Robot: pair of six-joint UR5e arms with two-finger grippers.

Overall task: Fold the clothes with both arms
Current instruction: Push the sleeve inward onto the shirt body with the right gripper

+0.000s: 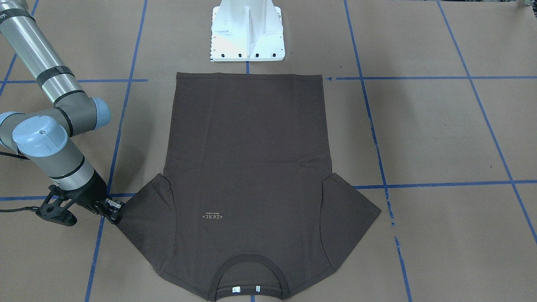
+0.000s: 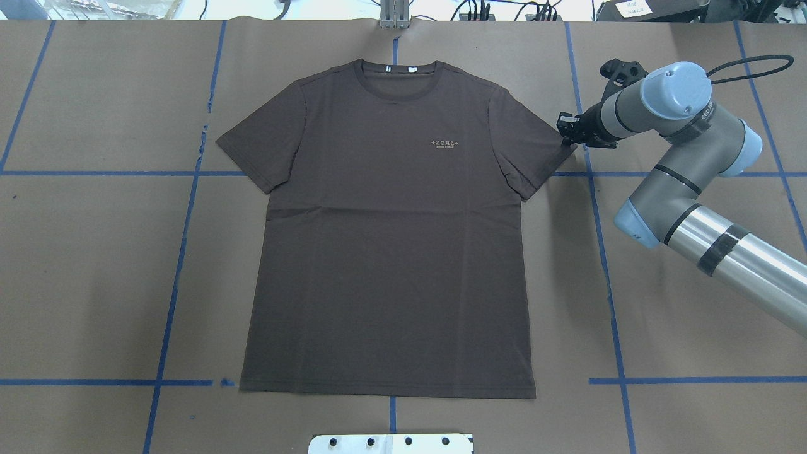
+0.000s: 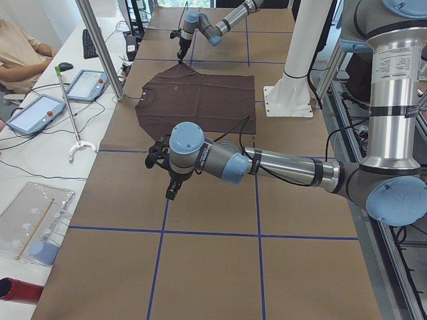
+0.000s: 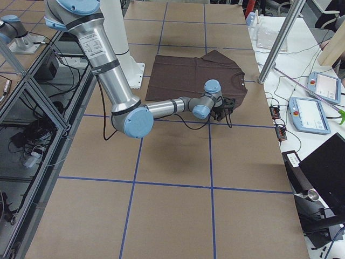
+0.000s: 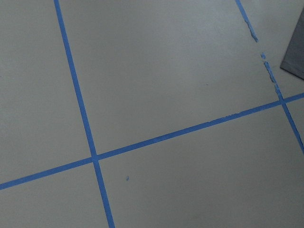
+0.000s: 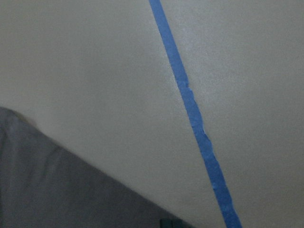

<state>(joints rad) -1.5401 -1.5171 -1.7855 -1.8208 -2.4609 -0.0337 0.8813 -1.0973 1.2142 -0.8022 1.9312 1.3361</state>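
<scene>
**Right gripper (image 2: pixel 565 130) at the sleeve corner, fold not yet begun**

We see the right gripper low on the table (image 2: pixel 681 302), with its tips at the outer corner of the nearest sleeve (image 2: pixel 533 148). Its jaws are closed, but we cannot tell whether any cloth is between them. Its wrist camera shows only the cloth edge and a blue tape line (image 6: pixel 190 109).

From these tips the shirt (image 2: pixel 391 252) spreads away flat, face up and fully open, with the second sleeve on the far side of the body. The left gripper (image 3: pixel 172 189) hangs over bare table beyond that far side, well apart from the cloth. Its state we also cannot tell.

We judge that several things could go wrong from here:

- **Thin bite:** the tips sit at the very corner, so a shallow bite may catch one layer only, and the sleeve could slip out during the lift.
- **Paper caught:** if the tips press too low, they may pinch the paper cover together with the cloth.
- **One-sided pull:** if the right gripper pulls before the left one has any hold, the whole shirt may drag and wrinkle toward it, and the fold would come out crooked.
</scene>
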